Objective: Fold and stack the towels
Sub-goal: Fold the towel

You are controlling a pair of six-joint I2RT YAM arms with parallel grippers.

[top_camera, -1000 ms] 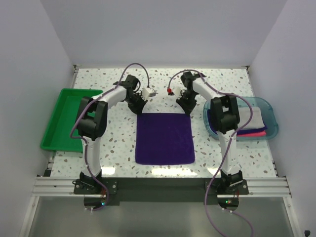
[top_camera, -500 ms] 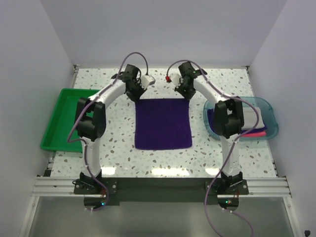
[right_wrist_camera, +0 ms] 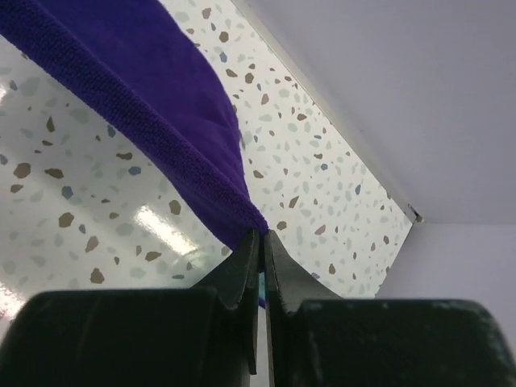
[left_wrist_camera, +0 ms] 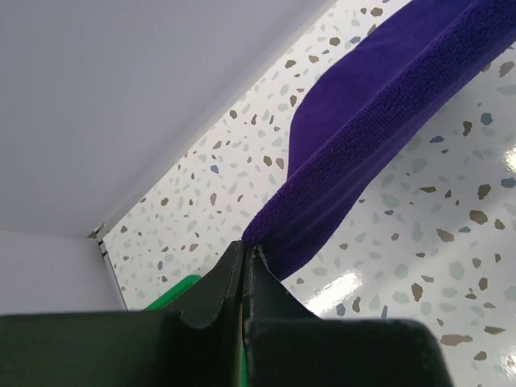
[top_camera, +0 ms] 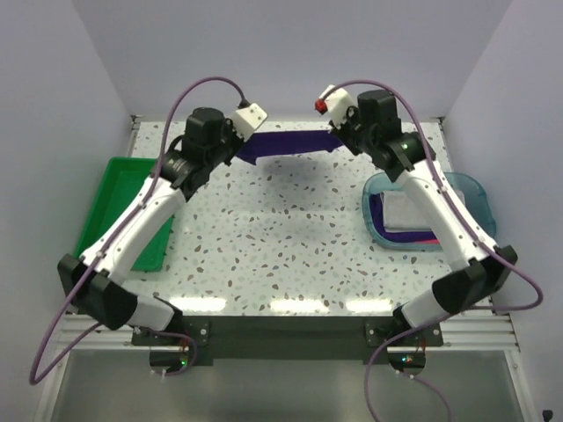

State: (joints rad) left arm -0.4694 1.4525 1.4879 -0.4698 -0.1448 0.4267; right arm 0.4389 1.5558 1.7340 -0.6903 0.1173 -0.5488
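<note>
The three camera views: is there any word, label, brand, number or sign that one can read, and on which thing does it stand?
No text can be read in any view.
The purple towel, the green bin, the teal tray and the speckled table show no print, label or number.

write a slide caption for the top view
A purple towel stretched between the left gripper and the right gripper, each pinching one corner.
</note>
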